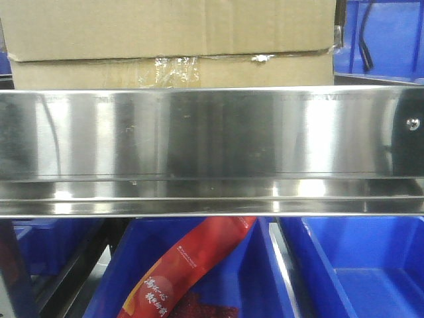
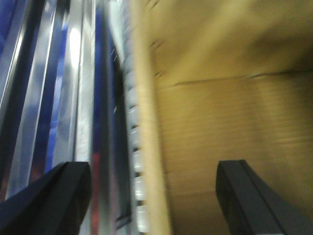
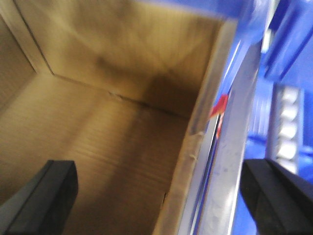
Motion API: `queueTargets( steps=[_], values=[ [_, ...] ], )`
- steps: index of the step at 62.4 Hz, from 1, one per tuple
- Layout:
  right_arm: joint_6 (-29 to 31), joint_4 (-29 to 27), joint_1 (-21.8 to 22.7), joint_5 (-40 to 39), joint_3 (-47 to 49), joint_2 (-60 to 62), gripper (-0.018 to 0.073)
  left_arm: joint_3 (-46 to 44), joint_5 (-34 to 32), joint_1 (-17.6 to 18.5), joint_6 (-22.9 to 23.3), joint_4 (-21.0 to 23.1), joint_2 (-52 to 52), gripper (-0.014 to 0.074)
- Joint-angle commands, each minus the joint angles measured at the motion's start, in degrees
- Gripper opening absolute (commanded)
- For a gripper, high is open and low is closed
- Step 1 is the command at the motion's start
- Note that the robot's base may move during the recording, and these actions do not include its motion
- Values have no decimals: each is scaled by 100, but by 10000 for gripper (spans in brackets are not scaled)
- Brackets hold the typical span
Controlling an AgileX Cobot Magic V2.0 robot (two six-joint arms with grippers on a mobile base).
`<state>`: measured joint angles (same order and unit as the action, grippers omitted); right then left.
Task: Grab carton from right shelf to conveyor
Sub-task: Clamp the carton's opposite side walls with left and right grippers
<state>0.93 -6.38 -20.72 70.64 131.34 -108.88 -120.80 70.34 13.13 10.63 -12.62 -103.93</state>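
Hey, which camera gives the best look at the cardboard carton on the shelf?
The front-facing view: it shows the carton sharply, with its lid flap and tape patch, above the shelf's steel rail. Both wrist views show only blurred close-up cardboard, no whole outline.

A brown cardboard carton (image 1: pixel 172 36) sits behind the shiny stainless steel shelf rail (image 1: pixel 212 142), above blue plastic bins (image 1: pixel 371 285).

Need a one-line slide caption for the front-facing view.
Brown carton sits on the shelf behind its shiny steel rail, blue bins below.
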Motion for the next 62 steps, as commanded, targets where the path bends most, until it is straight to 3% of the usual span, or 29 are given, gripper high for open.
queueTargets(
  steps=[1,11,17,20,24,30,34,38,54,62],
  values=[
    [-28,61,57,-68,55,-102,557,-51,-38,-100,54,11,-54,434],
    [-93,61,130,-68,55,-267,550,-51,-38,-190,54,245,-168,433],
    [-93,61,131,-68,55,-345,470,-51,-38,-190,54,295,-220,417],
    [-93,61,131,-68,55,-369,378,-51,-38,-190,54,308,-232,384],
    [-93,61,131,-68,55,-373,188,-51,-38,-190,54,308,-232,285],
    [-93,61,131,-68,55,-373,-91,-51,-38,-190,54,308,-232,77],
    [-93,74,131,-68,55,-363,-59,-51,-38,-190,54,322,-232,-42],
    [-93,74,131,-68,55,-351,-60,-64,-38,-190,54,336,-232,8],
    [-93,74,131,-68,55,-77,-66,-457,-38,-190,54,360,-148,-9],
    [-93,64,131,-68,55,330,-66,-637,-38,-190,54,604,153,-9]
  ],
)
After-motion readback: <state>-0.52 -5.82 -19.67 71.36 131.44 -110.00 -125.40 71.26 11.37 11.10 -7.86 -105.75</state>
